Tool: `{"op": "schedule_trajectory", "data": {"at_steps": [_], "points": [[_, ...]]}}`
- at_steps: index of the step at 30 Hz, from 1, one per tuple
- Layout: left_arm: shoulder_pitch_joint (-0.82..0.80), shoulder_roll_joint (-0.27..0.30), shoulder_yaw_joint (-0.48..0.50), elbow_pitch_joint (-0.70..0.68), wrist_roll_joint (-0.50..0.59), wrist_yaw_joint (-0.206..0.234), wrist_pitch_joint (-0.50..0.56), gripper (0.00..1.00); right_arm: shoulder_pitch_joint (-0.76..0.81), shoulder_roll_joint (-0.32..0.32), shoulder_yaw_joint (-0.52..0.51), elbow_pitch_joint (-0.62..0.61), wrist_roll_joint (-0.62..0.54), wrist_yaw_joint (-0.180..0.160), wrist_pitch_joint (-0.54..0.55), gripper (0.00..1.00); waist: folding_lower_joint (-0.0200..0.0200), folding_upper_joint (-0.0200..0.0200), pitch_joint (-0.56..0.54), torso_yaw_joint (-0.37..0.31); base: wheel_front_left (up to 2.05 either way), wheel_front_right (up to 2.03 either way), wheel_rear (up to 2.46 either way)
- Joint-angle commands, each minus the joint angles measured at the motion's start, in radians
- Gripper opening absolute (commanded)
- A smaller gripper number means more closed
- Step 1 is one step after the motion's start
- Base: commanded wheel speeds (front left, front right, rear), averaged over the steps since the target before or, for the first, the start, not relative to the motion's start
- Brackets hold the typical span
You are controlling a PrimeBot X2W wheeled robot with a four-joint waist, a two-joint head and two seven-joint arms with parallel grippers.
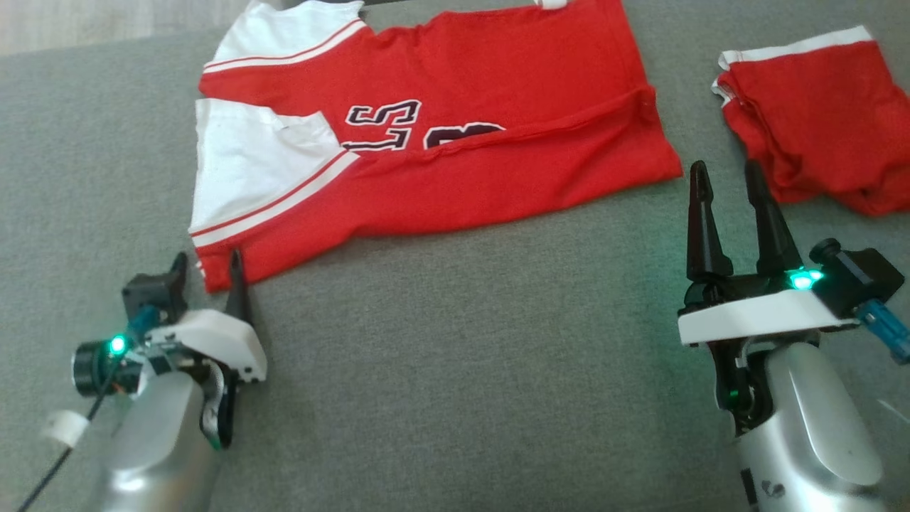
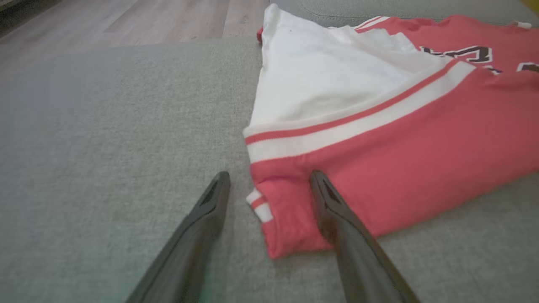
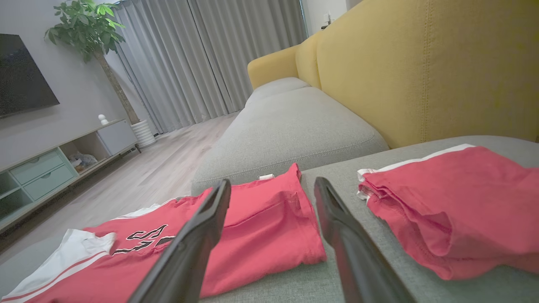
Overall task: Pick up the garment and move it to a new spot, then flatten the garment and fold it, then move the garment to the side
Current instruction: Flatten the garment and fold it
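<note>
The garment [image 1: 462, 92] is a red jersey with white sleeves and dark numbers, lying flat across the far middle of the grey cushion [image 1: 462, 355]. My left gripper [image 1: 207, 267] is open at the jersey's near-left corner. In the left wrist view the garment [image 2: 379, 147] has that corner between the fingers of the left gripper [image 2: 270, 176], one finger over the red cloth and the other over bare cushion. My right gripper [image 1: 726, 171] stands open just right of the jersey's near-right corner. In the right wrist view the right gripper [image 3: 273, 183] frames the garment [image 3: 261, 219]. Neither gripper holds anything.
A second red garment [image 1: 817, 121] with a white hem lies bunched at the far right, close to my right fingers, and it is seen as the second red garment [image 3: 454, 202]. The yellow sofa back [image 3: 421, 75] rises behind it. Wooden floor [image 2: 126, 21] lies beyond the cushion's left edge.
</note>
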Motion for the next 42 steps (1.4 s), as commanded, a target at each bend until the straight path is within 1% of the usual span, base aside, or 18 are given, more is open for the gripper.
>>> {"op": "schedule_trajectory", "data": {"at_steps": [1, 4, 7, 8, 9, 12, 15, 16, 19, 22, 25, 30, 34, 37, 41, 42], "points": [[-0.035, 0.031, 0.029, 0.013, -0.002, 0.006, 0.017, 1.0, -0.031, 0.005, 0.024, -0.038, 0.006, -0.001, -0.006, 1.0, 0.0, -0.0001, 0.007, -0.009, 0.0, 0.0, 0.0], [-0.046, 0.031, 0.029, 0.061, -0.008, 0.014, 0.043, 1.0, -0.031, 0.005, 0.024, -0.041, 0.009, -0.001, -0.006, 1.0, 0.0, -0.0001, 0.008, -0.015, 0.0, 0.0, 0.0], [-0.052, 0.028, 0.019, 0.097, -0.012, 0.002, 0.072, 1.0, -0.03, 0.005, 0.026, -0.04, 0.011, -0.001, -0.006, 1.0, 0.0, -0.0001, 0.007, -0.021, 0.0, 0.0, 0.0], [-0.054, 0.028, 0.017, 0.104, -0.014, -0.005, 0.075, 0.4, -0.03, 0.005, 0.026, -0.037, 0.01, -0.001, -0.006, 1.0, 0.0, -0.0001, 0.005, -0.022, 0.0, 0.0, 0.0], [-0.056, 0.028, 0.016, 0.108, -0.016, -0.009, 0.071, 0.0, -0.03, 0.005, 0.026, -0.034, 0.009, -0.001, -0.006, 1.0, 0.0, -0.0001, 0.003, -0.022, 0.0, 0.0, 0.0], [-0.067, 0.033, 0.017, 0.106, -0.017, -0.014, 0.039, 0.0, -0.031, 0.005, 0.021, -0.019, -0.007, -0.001, -0.006, 1.0, 0.0, -0.0001, -0.005, -0.018, 0.0, 0.0, 0.0], [-0.083, 0.034, 0.019, 0.082, -0.015, -0.012, -0.018, 0.0, -0.037, 0.005, 0.011, 0.008, -0.043, -0.001, -0.006, 1.0, 0.0, -0.0001, -0.013, -0.008, 0.0, 0.0, 0.0], [-0.09, 0.032, 0.015, 0.066, -0.012, -0.019, -0.041, 0.0, -0.042, 0.005, 0.006, 0.023, -0.059, -0.001, -0.006, 1.0, 0.0, -0.0001, -0.014, -0.004, 0.0, 0.0, 0.0], [-0.111, 0.03, 0.005, 0.008, -0.001, -0.04, -0.098, 0.0, -0.071, 0.005, -0.017, 0.09, -0.108, -0.001, 0.007, 1.0, 0.0, -0.0001, -0.015, 0.01, 0.0, 0.0, 0.0], [-0.128, 0.031, 0.003, -0.051, 0.006, -0.051, -0.125, 0.0, -0.121, 0.005, -0.053, 0.162, -0.154, -0.001, 0.056, 1.0, 0.0, -0.0001, -0.011, 0.024, 0.0, 0.0, 0.0], [-0.135, 0.028, -0.001, -0.108, 0.016, -0.052, -0.137, 0.0, -0.18, 0.005, -0.087, 0.24, -0.194, -0.001, 0.117, 1.0, 0.0, -0.0001, -0.002, 0.038, 0.0, 0.0, 0.0], [-0.132, 0.024, -0.015, -0.168, 0.03, -0.055, -0.142, 0.0, -0.281, 0.005, -0.114, 0.391, -0.21, -0.001, 0.184, 1.0, 0.0, -0.0001, 0.014, 0.06, 0.0, 0.0, 0.0], [-0.128, 0.021, -0.029, -0.196, 0.038, -0.056, -0.143, 0.0, -0.353, 0.005, -0.134, 0.517, -0.246, -0.001, 0.222, 1.0, 0.0, -0.0001, 0.027, 0.076, 0.0, 0.0, 0.0], [-0.125, 0.016, -0.04, -0.21, 0.042, -0.056, -0.143, 0.0, -0.399, 0.005, -0.151, 0.607, -0.294, -0.001, 0.249, 1.0, 0.0, -0.0001, 0.036, 0.09, 0.0, 0.0, 0.0], [-0.125, 0.01, -0.052, -0.216, 0.046, -0.057, -0.144, 0.0, -0.444, 0.005, -0.179, 0.707, -0.355, -0.001, 0.292, 1.0, 0.0, -0.0001, 0.044, 0.108, 0.0, 0.0, 0.0], [-0.125, 0.01, -0.052, -0.216, 0.046, -0.057, -0.144, 0.0, -0.444, 0.005, -0.179, 0.707, -0.355, -0.001, 0.292, 1.0, 0.0, -0.0001, 0.044, 0.108, 0.0, 0.0, 0.0]]}}
